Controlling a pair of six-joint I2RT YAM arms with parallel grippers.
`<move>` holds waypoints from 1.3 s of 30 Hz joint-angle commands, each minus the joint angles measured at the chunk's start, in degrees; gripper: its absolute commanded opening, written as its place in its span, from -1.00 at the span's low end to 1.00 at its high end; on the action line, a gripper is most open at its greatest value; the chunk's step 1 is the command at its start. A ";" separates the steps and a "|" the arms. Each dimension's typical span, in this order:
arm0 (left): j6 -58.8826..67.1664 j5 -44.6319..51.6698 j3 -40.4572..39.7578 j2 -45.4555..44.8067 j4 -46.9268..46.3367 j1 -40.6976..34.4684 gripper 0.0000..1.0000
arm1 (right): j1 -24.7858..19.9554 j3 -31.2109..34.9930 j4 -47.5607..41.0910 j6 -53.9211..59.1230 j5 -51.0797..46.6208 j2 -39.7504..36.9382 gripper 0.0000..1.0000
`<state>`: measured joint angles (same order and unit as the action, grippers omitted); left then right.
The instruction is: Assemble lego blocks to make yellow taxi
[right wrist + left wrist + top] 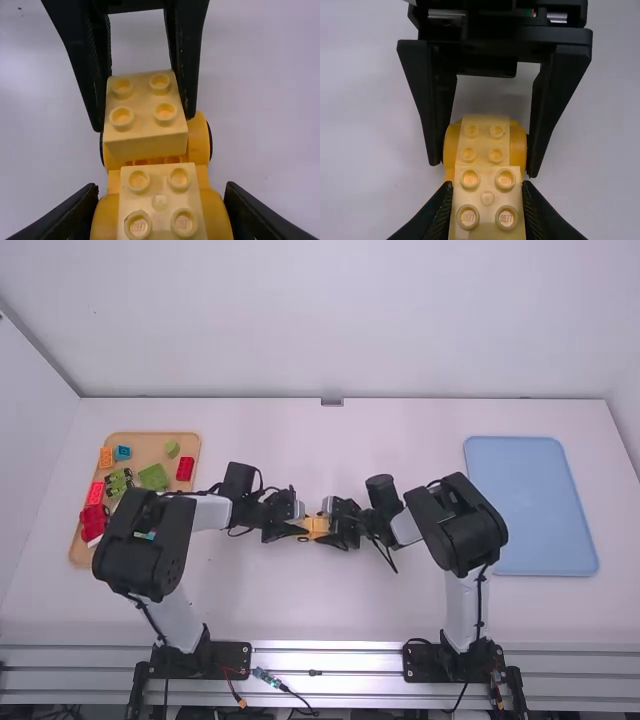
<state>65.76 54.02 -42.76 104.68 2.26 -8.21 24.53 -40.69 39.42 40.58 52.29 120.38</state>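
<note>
On your white table (300,610), the blue tray (540,505) lies at the right, the brown tray (152,450) of coloured blocks (185,468) at the left. Between them, your right claw (334,530) is closed on the sides of the yellow car (107,215), and your left claw (301,530) grips a yellow block (145,107) at the car's left end; you can't tell if it's joined. Another yellow block (160,202) sits farther right on the car
</note>
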 commanded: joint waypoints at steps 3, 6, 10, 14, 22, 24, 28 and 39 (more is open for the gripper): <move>2.16 2.99 -0.72 1.17 -0.44 -0.04 -0.97 | 0.11 0.20 -0.52 -0.09 -0.92 1.11 0.29; 3.27 2.27 -0.54 1.17 -0.38 -0.04 -0.97 | 0.11 0.20 -0.52 -0.09 -0.92 1.11 0.29; 3.23 2.05 -0.50 1.17 -0.35 -0.04 -0.97 | 0.28 0.20 -0.55 -0.09 -0.90 1.11 0.29; 3.25 1.88 -0.74 1.17 -0.14 -0.04 -0.97 | 0.17 0.22 -1.22 1.60 0.42 1.11 0.29; 3.17 1.92 -0.70 1.39 0.41 -0.02 -0.97 | 0.15 0.22 -1.27 1.88 1.64 1.11 0.29; 2.77 2.12 -0.70 1.39 0.02 -0.04 -0.97 | 0.15 0.20 -1.07 1.86 1.66 1.11 0.30; 2.79 2.14 0.00 1.39 0.63 -0.04 -0.97 | 0.15 0.13 -0.90 1.64 1.66 1.11 0.30; 1.68 2.91 1.20 1.39 1.53 -0.04 -0.97 | 0.15 0.15 -0.85 1.68 1.66 1.11 0.31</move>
<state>68.23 55.07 -42.15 105.32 3.97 -8.21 24.53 -40.71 38.68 42.35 53.45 120.38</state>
